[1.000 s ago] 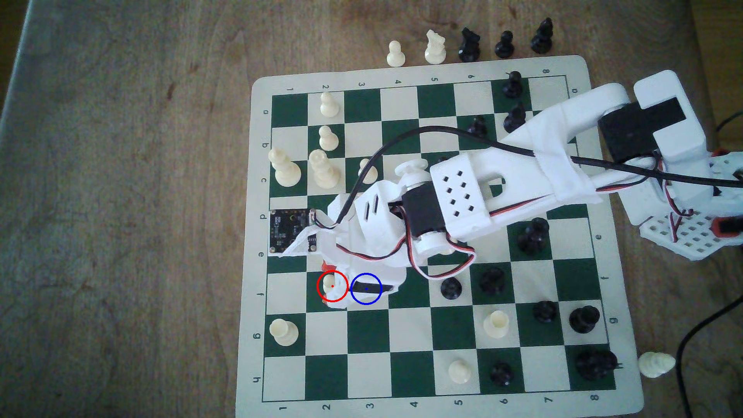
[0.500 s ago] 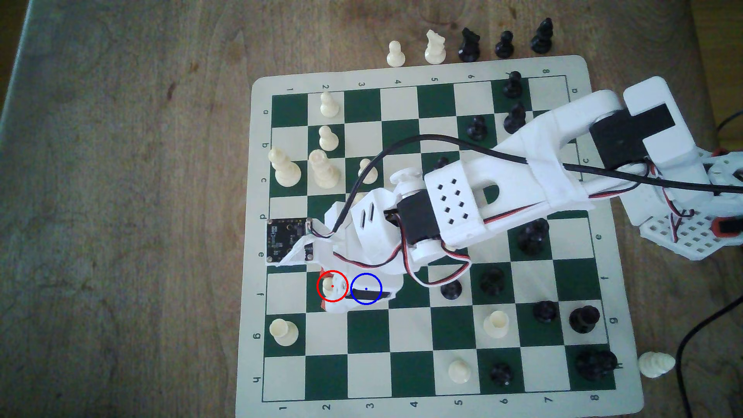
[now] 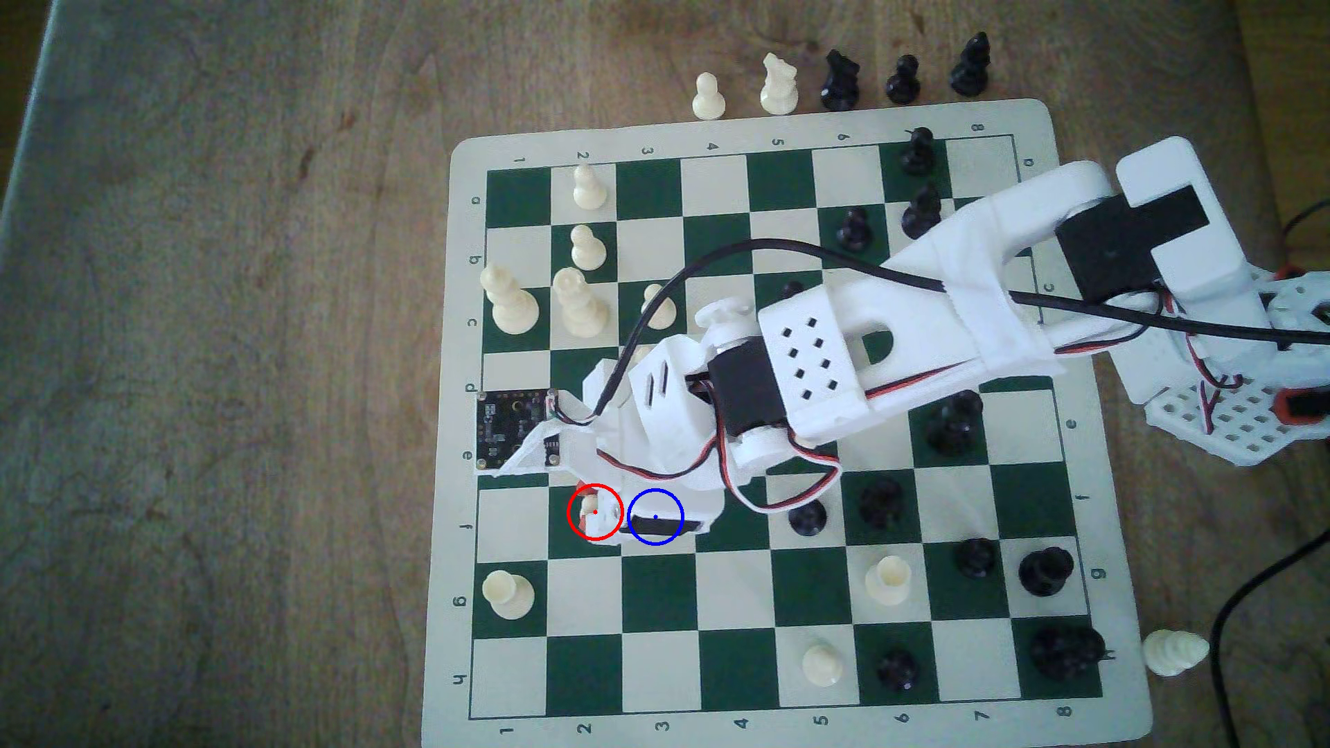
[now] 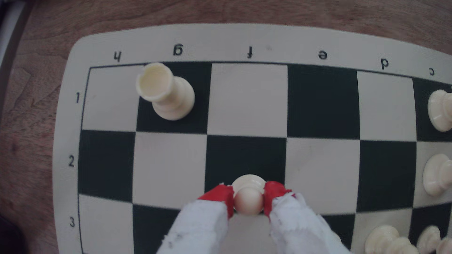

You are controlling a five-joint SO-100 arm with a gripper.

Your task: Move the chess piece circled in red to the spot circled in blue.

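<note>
Two red fingertips [image 4: 271,195] press on the round head of the pawn [image 4: 249,200], one on each side, so the gripper [image 4: 248,200] is holding it. In the wrist view the pawn's base sits on the dark square in row 2 under the letter f, close to the edge next to row 3. I cannot tell if the base is touching the board [image 4: 244,41] or is just off it. In the exterior view the pawn [image 3: 590,512] is inside the red ring, mostly hidden by the white gripper [image 3: 601,521]. The spot [image 3: 655,516] with the blue ring is the very next square toward the exterior view's right, and part of the gripper covers it. The arm [image 3: 899,324] reaches across the board [image 3: 756,126] from the exterior view's right. A cream rook [image 4: 166,91] stands upright on the dark square in row 1 under g, well apart from the pawn. The same rook [image 3: 508,593] shows near the exterior view's left edge of the board. More cream pieces stand at the right side of the wrist view. Many black pieces stand on the exterior view's right half of the board. The board lies on a brown wooden table [image 3: 216,359].
</note>
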